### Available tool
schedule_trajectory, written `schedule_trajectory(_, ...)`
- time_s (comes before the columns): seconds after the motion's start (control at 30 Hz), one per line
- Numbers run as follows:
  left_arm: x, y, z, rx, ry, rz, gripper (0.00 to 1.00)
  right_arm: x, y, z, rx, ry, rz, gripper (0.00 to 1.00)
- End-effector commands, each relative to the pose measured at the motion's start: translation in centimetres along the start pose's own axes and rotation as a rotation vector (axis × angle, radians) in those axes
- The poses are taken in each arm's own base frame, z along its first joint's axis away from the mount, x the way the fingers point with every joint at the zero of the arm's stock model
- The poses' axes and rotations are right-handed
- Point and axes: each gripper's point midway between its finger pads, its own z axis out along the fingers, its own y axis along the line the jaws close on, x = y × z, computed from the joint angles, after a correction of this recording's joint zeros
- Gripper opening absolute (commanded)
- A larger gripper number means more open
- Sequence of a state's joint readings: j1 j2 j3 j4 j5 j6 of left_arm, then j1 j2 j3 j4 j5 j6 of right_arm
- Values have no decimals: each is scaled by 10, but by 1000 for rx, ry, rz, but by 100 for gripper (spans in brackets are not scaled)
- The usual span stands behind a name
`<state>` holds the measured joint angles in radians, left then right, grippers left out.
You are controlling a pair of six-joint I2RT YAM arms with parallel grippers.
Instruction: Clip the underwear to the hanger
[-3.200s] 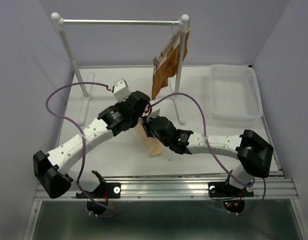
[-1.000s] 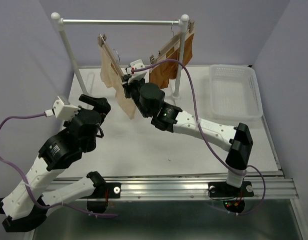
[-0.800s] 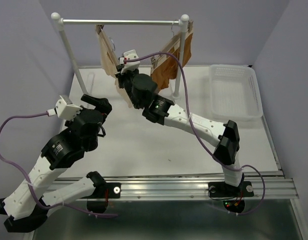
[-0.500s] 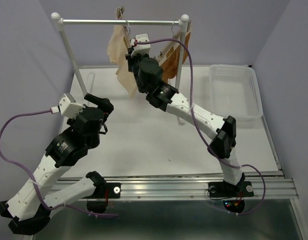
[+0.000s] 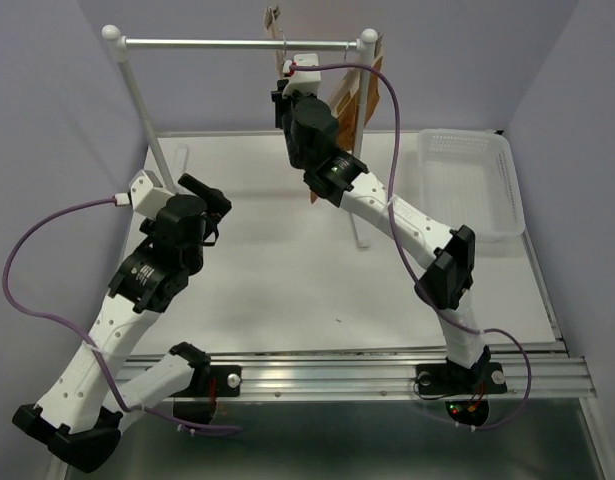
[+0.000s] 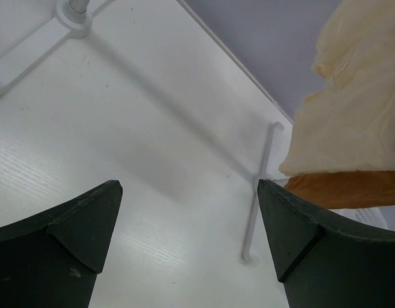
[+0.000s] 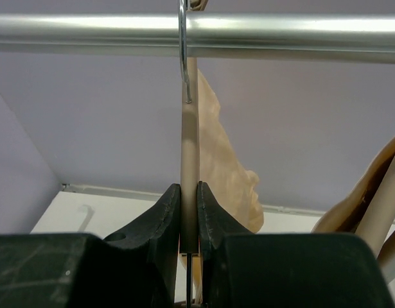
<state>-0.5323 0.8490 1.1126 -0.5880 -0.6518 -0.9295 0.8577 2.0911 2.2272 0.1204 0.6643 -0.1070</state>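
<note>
Right pincer (image 7: 189, 190) is raised to the rack's rail (image 7: 300, 32) and pinches the wooden bar of the hanger (image 7: 189, 128). Both dark fingers press flat on either side of the bar. The bar is edge-on to the right wrist camera and runs steeply upward. One end of it pokes above the rail in the top view.

The thin metal hook (image 7: 183, 45) crosses in front of the rail. Can't tell if the rail carries the weight.

The underwear (image 7: 226, 173), cream-beige, hangs off the hanger just behind the bar, up in the air and not on the tabletop (image 5: 277, 290). The clips are not visible, so can't tell how it's attached.

To the right on the same rail is a second wooden hanger (image 7: 385, 199) with a rust-brown garment (image 6: 351, 189), close beside the underwear. In the left wrist view the brown cloth shows just under the cream cloth.

Left pincer (image 6: 187, 186) is spread wide and empty. It sits high over the tabletop on the left side, well apart from the hanger, pointing toward the rack foot (image 6: 258, 205).

A white plastic basket (image 5: 467, 140) sits at the far right of the tabletop.
</note>
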Motion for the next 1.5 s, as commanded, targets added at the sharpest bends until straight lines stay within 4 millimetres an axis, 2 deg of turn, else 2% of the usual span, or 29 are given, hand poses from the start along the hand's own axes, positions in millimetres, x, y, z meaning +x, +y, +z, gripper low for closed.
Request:
schedule_trajectory(0.0,-5,-8,4,35,-13,14,99,-17,-2,5,7,-42,62,1)
schedule_trajectory(0.17,-3,-8,6,35,0,23,99,-1,-1,6,17,-12,65,1)
schedule_trajectory(0.3,-2,-7,7,32,4,24,99,-1,0,5,14,-8,85,2)
schedule_trajectory(0.33,-3,-7,6,36,5,22,99,-3,-1,4,17,-8,91,16)
schedule_trajectory(0.37,-3,-6,6,35,4,22,99,-1,-1,3,9,-3,90,25)
schedule_trajectory(0.4,-3,-6,6,32,4,24,99,-1,0,2,1,0,93,41)
schedule_trajectory(0.43,-3,-6,6,33,4,23,99,-7,-1,0,-5,-6,103,50)
schedule_trajectory(0.5,-2,-6,6,36,9,31,99,-9,3,-4,-42,4,98,60)
schedule_trajectory(0.53,-1,-7,6,40,14,36,99,-18,3,-7,-55,-1,101,67)
schedule_trajectory(0.57,0,-8,7,43,17,41,99,-22,4,-9,-71,-2,101,68)
schedule_trajectory(0.6,2,-8,8,42,22,43,99,-25,10,-12,-117,10,93,75)
schedule_trajectory(0.67,4,-10,10,47,31,52,99,-30,13,-18,-149,24,116,81)
schedule_trajectory(0.7,5,-11,11,46,33,52,99,-36,15,-24,-184,24,125,88)
schedule_trajectory(0.8,8,-12,14,46,40,55,99,-52,5,-38,-187,17,151,100)
schedule_trajectory(0.83,9,-12,13,49,41,53,99,-56,1,-41,-180,16,159,100)
schedule_trajectory(0.87,10,-11,15,47,43,55,99,-72,-7,-48,-171,-3,179,100)
schedule_trajectory(0.93,11,-11,15,47,47,57,99,-71,-15,-54,-154,5,184,100)
schedule_trajectory(0.97,11,-11,15,48,50,55,99,-81,-18,-57,-154,-9,193,100)
schedule_trajectory(1.0,12,-12,15,50,52,54,99,-78,-20,-60,-157,-1,178,100)
schedule_trajectory(1.03,13,-12,16,50,56,55,99,-92,-26,-67,-159,-20,190,100)
schedule_trajectory(1.1,15,-12,16,52,63,53,99,-95,-23,-75,-209,-21,177,100)
schedule_trajectory(1.17,18,-11,17,50,70,53,99,-112,-26,-85,-237,-46,193,100)
schedule_trajectory(1.23,20,-10,17,46,78,52,99,-118,-29,-90,-249,-53,192,100)
schedule_trajectory(1.27,21,-10,17,45,83,50,99,-128,-35,-96,-243,-67,201,100)
schedule_trajectory(1.3,22,-8,18,41,84,52,99,-129,-39,-99,-238,-68,198,100)
schedule_trajectory(1.37,22,-6,18,30,81,47,99,-117,-48,-105,-211,-42,187,100)
schedule_trajectory(1.4,23,-4,18,26,83,48,99,-123,-65,-114,-161,-38,200,100)
schedule_trajectory(1.43,23,-3,17,24,85,48,99,-120,-76,-119,-119,-27,204,100)
schedule_trajectory(1.47,24,-2,17,20,87,48,99,-96,-84,-124,-82,19,181,100)
